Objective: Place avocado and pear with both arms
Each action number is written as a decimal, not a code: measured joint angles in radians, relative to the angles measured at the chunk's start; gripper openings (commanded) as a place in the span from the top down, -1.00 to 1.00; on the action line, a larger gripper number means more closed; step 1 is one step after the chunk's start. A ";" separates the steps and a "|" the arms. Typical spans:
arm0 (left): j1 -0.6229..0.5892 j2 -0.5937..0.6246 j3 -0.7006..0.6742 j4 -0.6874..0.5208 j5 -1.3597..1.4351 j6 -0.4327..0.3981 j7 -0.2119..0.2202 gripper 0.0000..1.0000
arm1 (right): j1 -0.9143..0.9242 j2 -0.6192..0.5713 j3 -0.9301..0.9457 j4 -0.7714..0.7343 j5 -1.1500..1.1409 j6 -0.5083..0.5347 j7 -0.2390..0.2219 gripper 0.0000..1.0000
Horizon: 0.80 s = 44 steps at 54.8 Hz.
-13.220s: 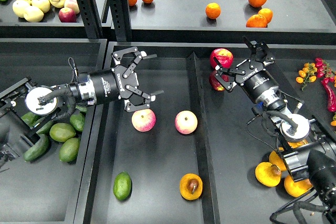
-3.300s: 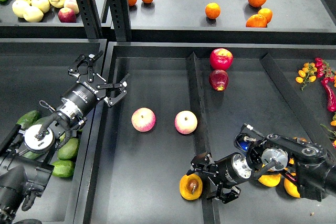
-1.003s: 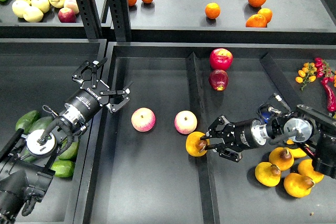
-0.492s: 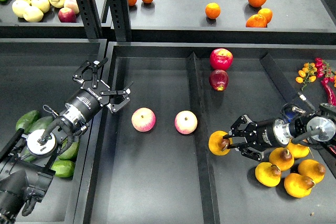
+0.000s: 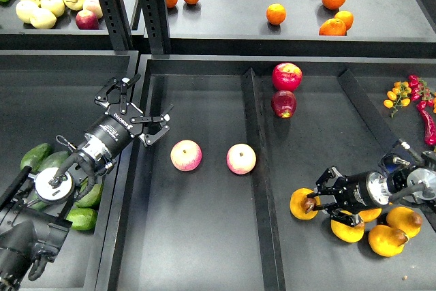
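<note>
Holding: my right gripper (image 5: 317,204) pinches the pear (image 5: 302,204), fingers on either side of it, low in the right-hand compartment.
Tray (image 5: 204,236): a big black tray with ridges that split it into compartments; the middle one holds two pink-and-yellow apples (image 5: 186,155), the right one has two red fruits (image 5: 287,75) at the far end.
Left arm: my left gripper (image 5: 136,110) hangs over the tray's left edge with its fingers spread, gripping nothing.
Left bin: the pile of green avocados (image 5: 80,217) lies here, mostly hidden by my arm; I cannot pick out the bright green avocado among them from this view.
Pear pile (image 5: 388,231): orange-yellow pears sit at the lower right of the right compartment; the one I hold is just beside the nearest of them, on the pile's left.
Pear contact: it looks to be at or almost on the tray floor, though I cannot tell whether it rests there.
Done, I judge: the avocado part seems finished, since no green fruit shows in the tray and my left fingers are empty.
Left: letting go of the pear beside its pile and pulling my right arm clear.
</note>
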 measured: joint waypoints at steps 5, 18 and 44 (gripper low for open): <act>0.000 0.000 0.000 -0.001 0.000 0.000 0.000 -0.98 | -0.001 0.001 -0.001 -0.006 0.006 0.000 0.000 0.07; 0.000 0.000 0.001 -0.001 0.000 0.000 0.000 -0.98 | -0.001 -0.007 -0.001 -0.007 0.018 0.000 0.000 -0.27; 0.000 0.000 -0.005 -0.006 0.001 0.000 -0.001 -0.98 | 0.062 -0.046 0.104 -0.022 0.115 0.000 0.000 -0.99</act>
